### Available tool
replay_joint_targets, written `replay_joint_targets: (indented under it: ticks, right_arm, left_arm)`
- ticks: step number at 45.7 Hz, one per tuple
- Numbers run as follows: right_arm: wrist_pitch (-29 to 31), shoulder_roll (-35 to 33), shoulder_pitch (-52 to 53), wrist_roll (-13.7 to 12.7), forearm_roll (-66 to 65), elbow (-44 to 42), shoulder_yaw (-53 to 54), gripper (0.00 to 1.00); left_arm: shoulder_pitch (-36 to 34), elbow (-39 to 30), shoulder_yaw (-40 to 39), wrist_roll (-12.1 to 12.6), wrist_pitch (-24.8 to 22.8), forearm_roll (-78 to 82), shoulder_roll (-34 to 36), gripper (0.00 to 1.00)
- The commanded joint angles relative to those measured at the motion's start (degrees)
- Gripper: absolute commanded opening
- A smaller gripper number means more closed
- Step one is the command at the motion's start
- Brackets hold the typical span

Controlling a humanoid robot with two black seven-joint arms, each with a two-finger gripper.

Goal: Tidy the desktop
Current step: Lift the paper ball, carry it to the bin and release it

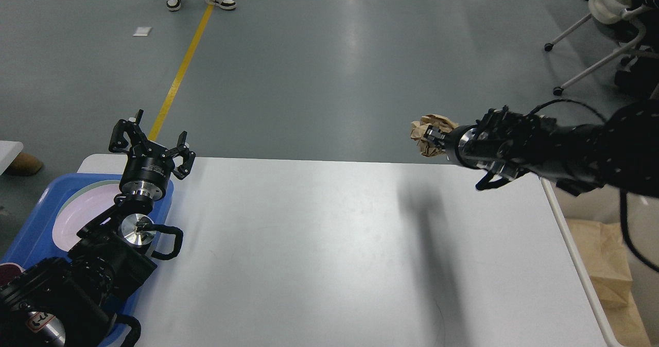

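Our right gripper (431, 136) was squeezed shut on a crumpled brown paper ball (426, 129), held up past the desktop's far edge at about two o'clock. Our left gripper (150, 140) stood with its two fingers spread wide and empty at about nine o'clock, above the blue tray (38, 218) and its pale plate (77, 210). The white desktop (319, 254) filled the middle and six o'clock side.
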Motion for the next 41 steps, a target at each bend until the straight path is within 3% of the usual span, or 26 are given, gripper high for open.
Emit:
replay_joint_targets:
  ticks: [1,15,24,31,41]
  right_arm:
    - [4.7,-5.6,8.6,0.0,0.0,4.5,-0.1,0.0]
    - [18.6,-14.2,24.4,-0.1,0.0,8.6,-0.4,0.0]
    - [21.5,-16.2,27.1,-0.2,0.0,8.1,-1.1,0.0]
    - [20.4,-20.8,24.3,-0.3,0.0,6.4,-4.8,0.0]
    - [18.5,-29.6,7.4,-0.6,-0.4,-0.8,-5.1,0.0]
  left_arm:
    - [0.0,0.0,0.0,0.0,0.0,0.0,-0.1,0.96]
    - [0.0,0.0,0.0,0.0,0.0,0.0,0.0,0.96]
    - [0.0,0.0,0.0,0.0,0.0,0.0,-0.1,0.97]
    - [0.0,0.0,0.0,0.0,0.0,0.0,-0.1,0.97]
    - [0.0,0.0,0.0,0.0,0.0,0.0,-0.1,0.97]
